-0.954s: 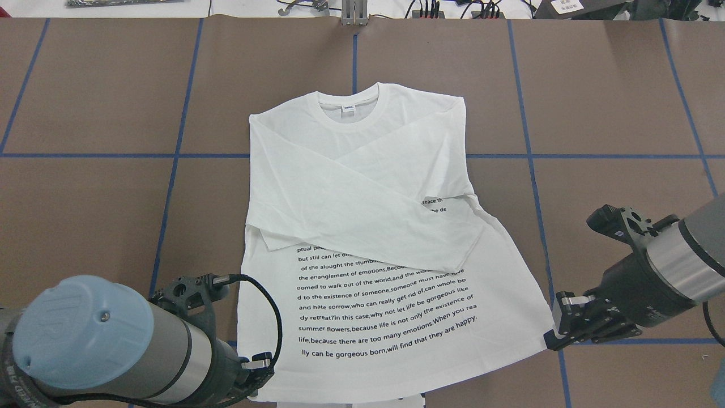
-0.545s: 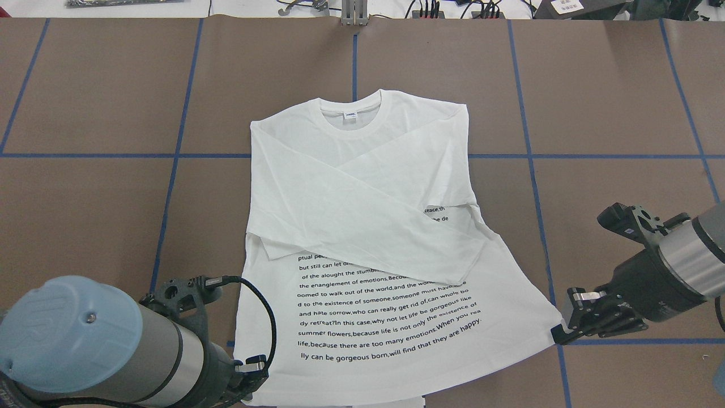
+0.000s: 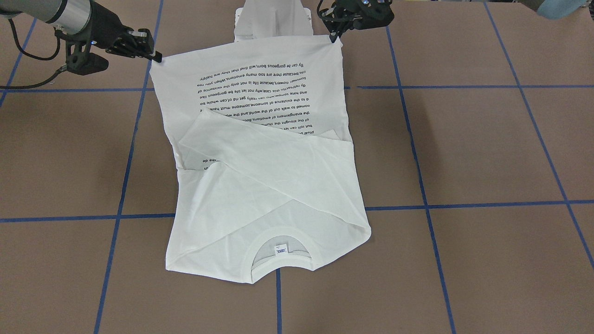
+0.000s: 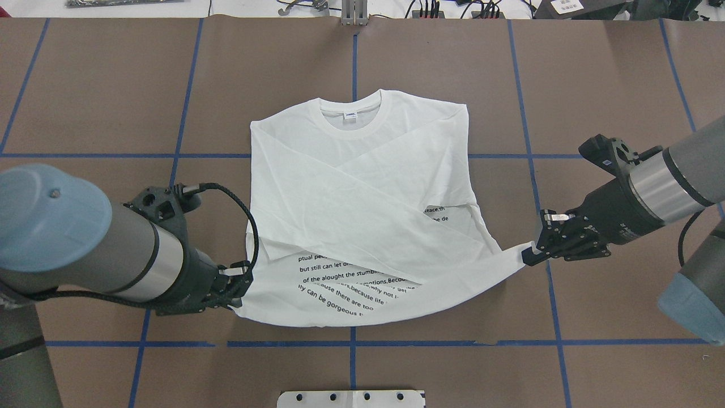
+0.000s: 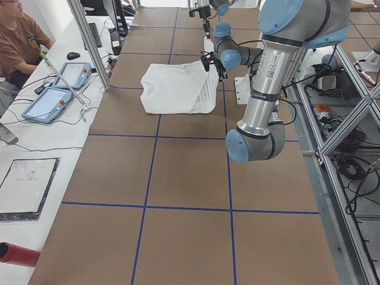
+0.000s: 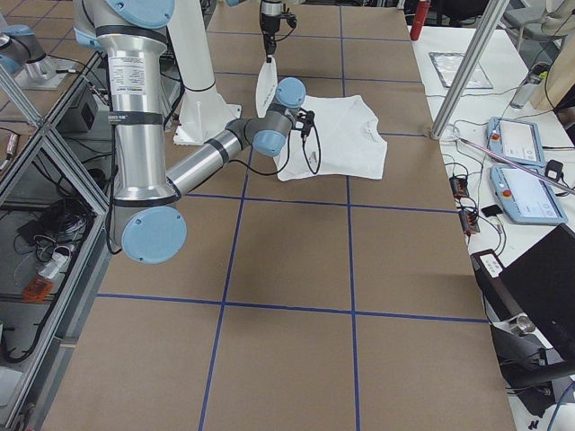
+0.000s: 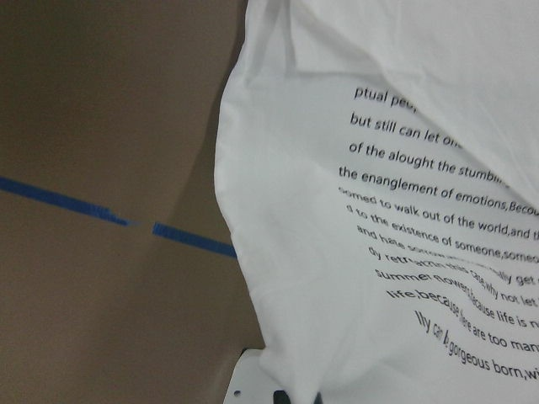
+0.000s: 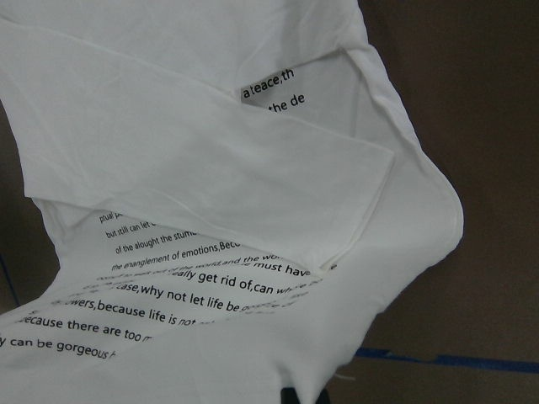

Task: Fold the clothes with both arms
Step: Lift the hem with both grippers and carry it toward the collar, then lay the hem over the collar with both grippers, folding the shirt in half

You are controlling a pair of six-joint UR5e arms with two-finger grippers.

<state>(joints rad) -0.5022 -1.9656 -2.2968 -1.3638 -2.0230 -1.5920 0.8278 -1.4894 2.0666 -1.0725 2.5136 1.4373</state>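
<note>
While my left gripper (image 4: 237,290) and right gripper (image 4: 531,256) each pinch a hem corner, the hem of the white long-sleeved T-shirt (image 4: 362,192) sags between them.
Left corner sits lower left of the overhead frame, right corner mid-right; collar (image 4: 355,120) and crossed sleeves (image 4: 317,170) lie flat mid-frame on the brown table (image 4: 113,85).

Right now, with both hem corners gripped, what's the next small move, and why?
Probably carry both corners toward the collar, evenly. The left gripper and right gripper each pinch a hem corner of the shirt; the cloth sags between them, only partway over the text.
</note>
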